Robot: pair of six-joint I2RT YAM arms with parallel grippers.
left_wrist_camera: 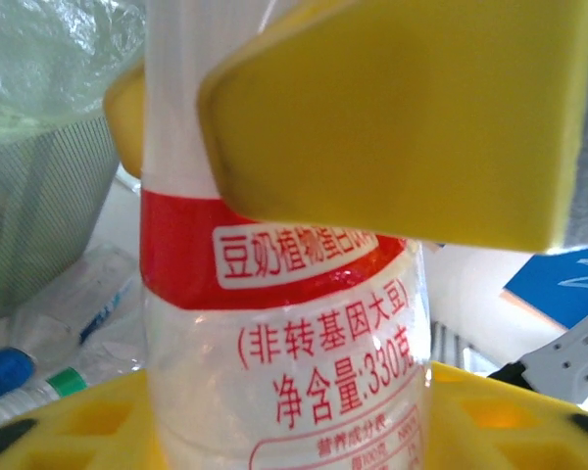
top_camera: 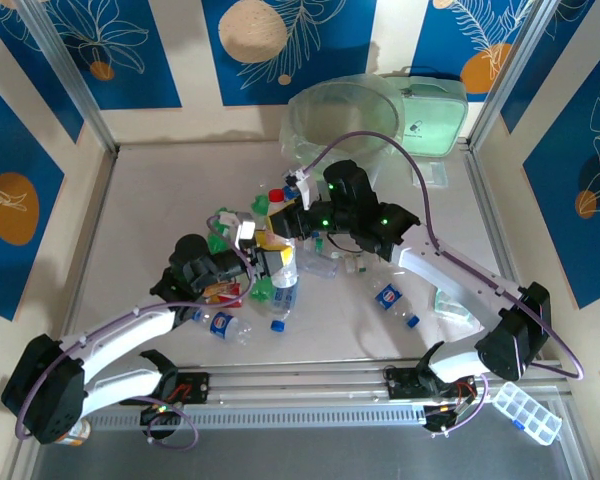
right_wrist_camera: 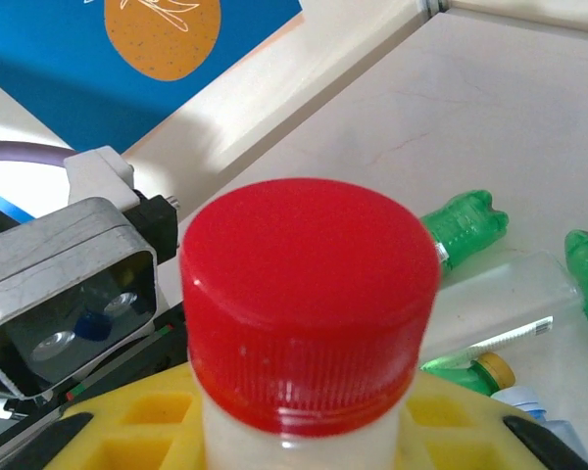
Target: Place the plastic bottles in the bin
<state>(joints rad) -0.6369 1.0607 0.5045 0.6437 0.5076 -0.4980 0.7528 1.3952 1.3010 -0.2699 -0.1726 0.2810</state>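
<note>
A white plastic bottle (left_wrist_camera: 274, 323) with a red label and a red cap (right_wrist_camera: 309, 294) is held above the middle of the table, its cap (top_camera: 276, 194) pointing up. My right gripper (top_camera: 288, 212) is shut on its upper part, just under the cap; its yellow pads (left_wrist_camera: 392, 117) press the bottle from both sides. My left gripper (top_camera: 265, 245) has the bottle's lower body between its jaws (left_wrist_camera: 294, 421); whether they still press it is unclear. The bin (top_camera: 310, 105), a round bucket with a pale green bag, stands at the back, and its wall (left_wrist_camera: 39, 196) rises behind the bottle and somewhat to its right.
Several other bottles lie on the table under and around the grippers: green ones (right_wrist_camera: 461, 230), a clear one (right_wrist_camera: 500, 294), blue-labelled ones (top_camera: 225, 325) (top_camera: 390, 297). A flat mint-green case (top_camera: 430, 115) sits right of the bin. A clear compartment box (top_camera: 525, 410) lies at the near right corner.
</note>
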